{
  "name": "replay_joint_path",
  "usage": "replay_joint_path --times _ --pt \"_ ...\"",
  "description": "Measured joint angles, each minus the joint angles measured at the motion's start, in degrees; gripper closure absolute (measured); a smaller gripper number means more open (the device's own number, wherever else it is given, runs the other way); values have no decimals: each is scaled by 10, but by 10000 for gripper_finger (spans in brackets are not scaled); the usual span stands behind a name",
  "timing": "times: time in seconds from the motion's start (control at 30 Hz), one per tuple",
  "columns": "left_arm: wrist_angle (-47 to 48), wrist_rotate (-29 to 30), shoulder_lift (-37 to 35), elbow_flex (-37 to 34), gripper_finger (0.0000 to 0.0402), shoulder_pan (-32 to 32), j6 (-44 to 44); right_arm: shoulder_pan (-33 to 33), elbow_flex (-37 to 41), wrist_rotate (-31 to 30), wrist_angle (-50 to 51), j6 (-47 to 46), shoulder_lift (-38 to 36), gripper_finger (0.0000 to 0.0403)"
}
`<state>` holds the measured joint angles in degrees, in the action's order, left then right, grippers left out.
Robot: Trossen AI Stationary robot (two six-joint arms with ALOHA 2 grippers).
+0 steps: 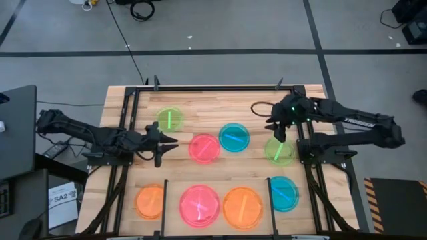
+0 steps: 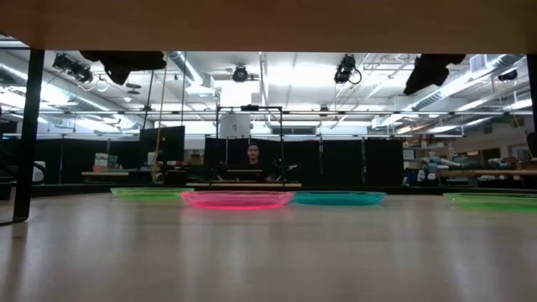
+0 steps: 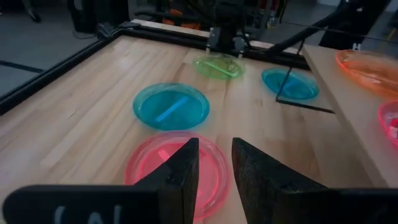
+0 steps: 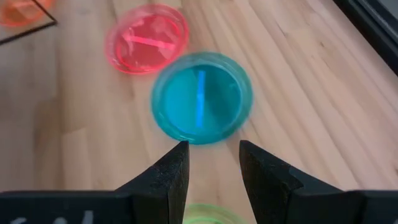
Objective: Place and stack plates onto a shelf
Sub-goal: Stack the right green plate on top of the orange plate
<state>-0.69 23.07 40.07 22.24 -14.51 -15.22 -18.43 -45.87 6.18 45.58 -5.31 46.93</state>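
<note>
Four plates lie flat on the bare wooden table: green (image 1: 169, 119), pink (image 1: 204, 148), cyan (image 1: 233, 137) and green (image 1: 279, 151). Along the near edge lie orange (image 1: 151, 201), pink (image 1: 199, 205), orange (image 1: 243, 207) and cyan (image 1: 283, 193) plates, by the shelf's thin upright rods (image 1: 165, 200). My left gripper (image 1: 170, 142) hovers open just left of the middle pink plate (image 3: 174, 168), pointing toward it. My right gripper (image 1: 279, 130) hangs open in the air between the cyan plate (image 4: 202, 96) and the right green plate (image 4: 208, 214). Neither holds anything.
Thick black rails (image 1: 127, 133) carrying the arms frame the table on the left, far and right sides. A thin shelf rod (image 3: 289, 81) stands by the near cyan plate. A pink and a cyan plate lie at the table's middle. A person (image 2: 254, 155) sits far beyond the table.
</note>
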Motion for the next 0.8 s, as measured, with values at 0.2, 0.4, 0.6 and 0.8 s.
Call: replay_joint_path --times 0.2,0.4,0.6,0.8 --pt "-22 -4 0 -12 299 13 0 -78 0 16 12 59 39 255" --pt "-22 -4 0 -12 299 13 0 -127 0 35 32 115 85 255" --pt "-22 -4 0 -12 299 13 0 -157 0 55 69 188 133 255" --pt "-22 -5 0 -12 299 13 -2 -176 0 56 95 304 176 255"
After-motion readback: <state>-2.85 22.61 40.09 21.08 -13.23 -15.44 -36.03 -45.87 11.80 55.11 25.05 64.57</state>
